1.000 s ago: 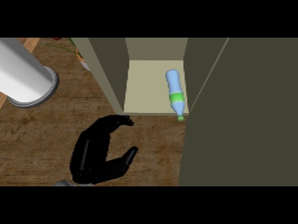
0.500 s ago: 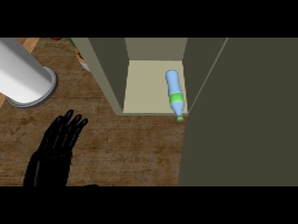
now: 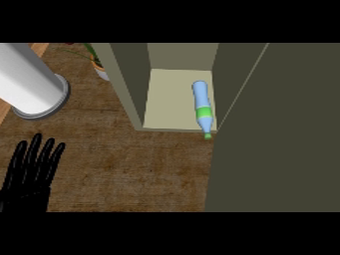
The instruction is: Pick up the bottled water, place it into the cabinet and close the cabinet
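Nearest, well short of the cabinet, the left hand lies over the counter, fingers straight and slightly spread, holding nothing. Farther in, the bottled water lies on the cabinet floor against its right wall. Placing looks done; closing the open door remains.

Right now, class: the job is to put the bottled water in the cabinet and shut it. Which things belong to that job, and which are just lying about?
Belonging to the job:
bottled water, lying inside the cabinet
cabinet, open
left hand, fingers straight, at lower left

Just lying about:
white cylinder
potted plant, partly hidden
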Available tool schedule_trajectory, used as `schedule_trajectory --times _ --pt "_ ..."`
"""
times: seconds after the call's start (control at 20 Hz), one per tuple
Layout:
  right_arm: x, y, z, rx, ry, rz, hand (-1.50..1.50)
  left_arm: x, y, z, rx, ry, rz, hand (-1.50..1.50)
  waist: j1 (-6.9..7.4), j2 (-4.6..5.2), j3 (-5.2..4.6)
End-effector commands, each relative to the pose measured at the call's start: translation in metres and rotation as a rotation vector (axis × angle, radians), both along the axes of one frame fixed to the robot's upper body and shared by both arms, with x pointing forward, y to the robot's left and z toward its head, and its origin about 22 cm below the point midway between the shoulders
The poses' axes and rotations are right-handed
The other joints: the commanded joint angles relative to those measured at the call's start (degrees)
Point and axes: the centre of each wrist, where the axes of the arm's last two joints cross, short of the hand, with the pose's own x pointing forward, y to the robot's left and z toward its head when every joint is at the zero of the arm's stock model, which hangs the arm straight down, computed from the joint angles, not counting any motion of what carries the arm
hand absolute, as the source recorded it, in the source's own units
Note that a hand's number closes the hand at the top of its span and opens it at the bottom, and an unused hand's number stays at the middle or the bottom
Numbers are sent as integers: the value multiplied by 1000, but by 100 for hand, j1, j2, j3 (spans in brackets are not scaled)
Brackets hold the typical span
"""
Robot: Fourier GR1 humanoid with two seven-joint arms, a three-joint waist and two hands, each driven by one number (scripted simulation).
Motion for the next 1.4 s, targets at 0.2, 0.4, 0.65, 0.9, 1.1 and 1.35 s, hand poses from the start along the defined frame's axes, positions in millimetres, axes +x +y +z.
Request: schedule_trajectory --times 0.2,0.4,0.65,0.9,1.1,1.35 --pt "-12 32 29 103 -5 69 150 -16 29 13 9 -4 -23 -150 190 70 -3" --pt "-8 35 28 143 -18 78 150 -15 37 17 10 -19 -59 -150 407 155 -9" --pt "0 35 22 101 -34 76 150 -16 46 18 20 -16 -104 -150 708 236 -27" --pt "9 38 16 43 -45 101 150 -15 51 22 21 -36 -124 -150 947 279 -39" --pt "18 37 15 -9 -78 99 150 -14 55 27 27 -40 -152 -150 1135 308 -49" --pt "30 32 21 -135 -172 156 -150 -10 58 32 45 -47 -184 -150 1349 300 -83"
